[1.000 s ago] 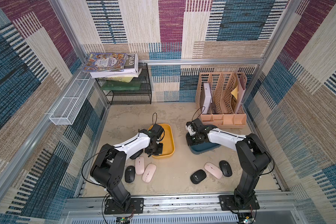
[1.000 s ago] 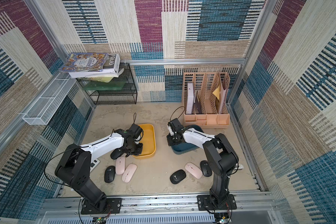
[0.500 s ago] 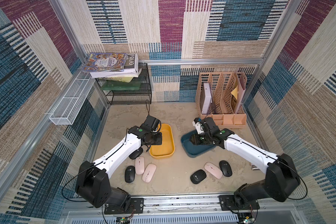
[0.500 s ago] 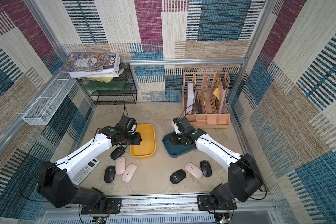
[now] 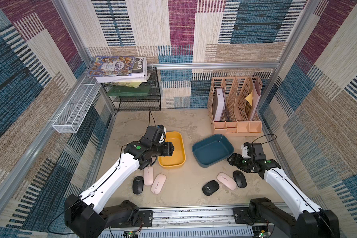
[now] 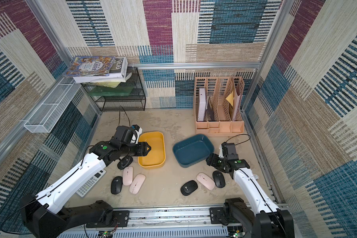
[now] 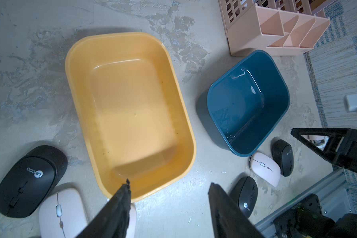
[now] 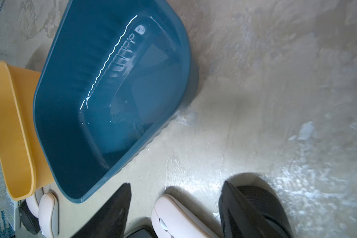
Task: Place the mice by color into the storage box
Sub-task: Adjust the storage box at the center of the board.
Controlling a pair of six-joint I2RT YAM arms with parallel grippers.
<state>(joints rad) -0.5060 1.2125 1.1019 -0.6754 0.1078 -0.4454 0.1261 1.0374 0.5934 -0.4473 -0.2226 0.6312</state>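
Both tubs sit empty at mid-frame in both top views: the yellow tub [image 5: 171, 166] left of centre, the blue tub [image 5: 211, 164] right of it. My left gripper [image 5: 171, 149] hangs over the yellow tub's left side, jaws spread with nothing between them, and the left wrist view shows the same gap. My right gripper [image 5: 230, 161] hovers at the blue tub's lower-right corner, jaws likewise apart and empty.

All seven mice lie on the table. Below the yellow tub are the left black mouse [image 5: 138, 185], the upright pink mouse [image 5: 148, 175] and the tilted pink mouse [image 5: 158, 183], side by side. The shaded black mouse [image 6: 124, 162] sits half under my left arm. Below the blue tub, the centre black mouse [image 5: 210, 187], right pink mouse [image 5: 226, 181] and right black mouse [image 5: 239, 178] form a close row. A calculator [image 6: 91, 183] lies at lower left.
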